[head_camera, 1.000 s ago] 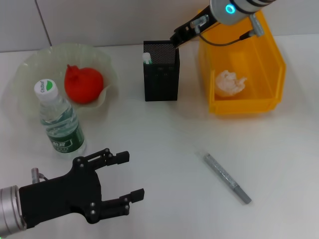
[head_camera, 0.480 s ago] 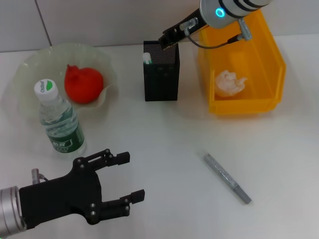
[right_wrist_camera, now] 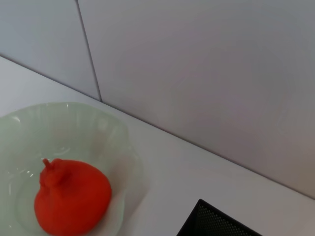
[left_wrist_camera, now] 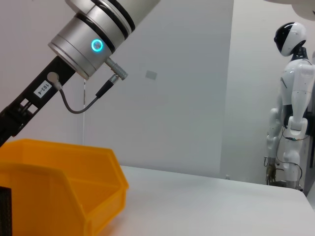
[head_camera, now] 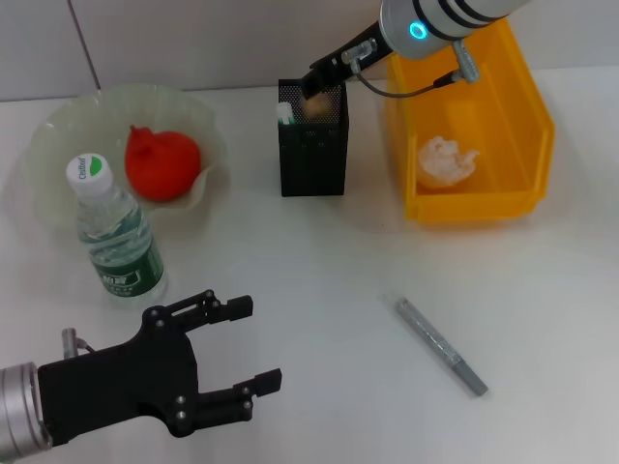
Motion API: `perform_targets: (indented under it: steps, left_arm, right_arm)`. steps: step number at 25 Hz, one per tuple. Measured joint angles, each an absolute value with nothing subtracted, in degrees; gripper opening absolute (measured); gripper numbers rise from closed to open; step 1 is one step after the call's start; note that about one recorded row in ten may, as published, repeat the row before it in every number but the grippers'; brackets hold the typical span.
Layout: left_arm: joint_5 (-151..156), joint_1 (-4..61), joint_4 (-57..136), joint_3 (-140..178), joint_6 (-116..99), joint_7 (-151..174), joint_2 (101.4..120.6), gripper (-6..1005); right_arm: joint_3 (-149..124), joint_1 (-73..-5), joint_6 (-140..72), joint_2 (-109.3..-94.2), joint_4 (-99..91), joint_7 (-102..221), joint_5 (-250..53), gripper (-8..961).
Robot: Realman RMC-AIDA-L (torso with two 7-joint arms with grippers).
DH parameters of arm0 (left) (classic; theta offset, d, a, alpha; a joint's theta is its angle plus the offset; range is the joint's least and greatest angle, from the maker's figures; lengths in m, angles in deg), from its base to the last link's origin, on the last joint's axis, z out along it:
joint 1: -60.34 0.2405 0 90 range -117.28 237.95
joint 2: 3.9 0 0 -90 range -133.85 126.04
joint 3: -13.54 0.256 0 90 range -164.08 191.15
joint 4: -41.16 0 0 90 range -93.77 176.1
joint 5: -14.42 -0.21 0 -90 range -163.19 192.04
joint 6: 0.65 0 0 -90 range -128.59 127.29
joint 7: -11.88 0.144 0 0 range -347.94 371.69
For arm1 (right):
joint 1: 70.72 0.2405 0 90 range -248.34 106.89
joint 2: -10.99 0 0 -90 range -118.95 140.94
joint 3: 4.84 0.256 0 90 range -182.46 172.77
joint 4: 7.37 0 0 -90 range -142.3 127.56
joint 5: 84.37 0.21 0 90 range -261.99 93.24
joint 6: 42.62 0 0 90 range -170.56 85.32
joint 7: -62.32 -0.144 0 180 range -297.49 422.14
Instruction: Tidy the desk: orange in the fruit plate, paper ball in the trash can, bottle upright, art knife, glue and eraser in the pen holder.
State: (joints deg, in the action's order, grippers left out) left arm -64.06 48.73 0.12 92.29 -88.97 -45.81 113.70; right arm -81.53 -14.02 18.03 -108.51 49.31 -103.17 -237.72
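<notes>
Reaching in from the upper right of the head view, the right gripper (head_camera: 315, 85) hangs just over the open top of the black mesh holder (head_camera: 312, 153) at upper centre, and a small tan piece shows at its tip; whether its fingers are closed on that piece I cannot tell. A white and green item (head_camera: 284, 113) stands inside the holder at its left corner. The orange (head_camera: 161, 163) lies in the pale green plate (head_camera: 58, 135) at upper left, and the bottle (head_camera: 116, 238) stands upright just below the plate. The paper ball (head_camera: 446, 160) sits inside the yellow bin (head_camera: 527, 135) at upper right. A grey knife (head_camera: 440, 345) lies alone on the white desk (head_camera: 319, 280) at lower right, well apart from the holder. The left gripper (head_camera: 232, 356) hovers at the lower left of the frame, fingers spread wide and empty. A white humanoid robot (left_wrist_camera: 290, 105) stands far off in the left wrist view.
</notes>
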Motion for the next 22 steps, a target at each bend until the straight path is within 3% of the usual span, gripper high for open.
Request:
perform_targets:
  steps: [10, 22]
  left_arm:
    - [-64.1, 49.0, 0.1, 92.2, -89.1, -45.6, 113.65, 800]
    - [-64.1, 48.7, 0.1, 91.8, -89.1, -45.5, 113.69, 800]
  right_arm:
    - [-80.7, -16.6, 22.4, -108.38, 56.0, -103.5, -235.9, 589]
    - [-79.3, -27.1, 52.2, -108.49, 85.6, -106.8, -235.6, 616]
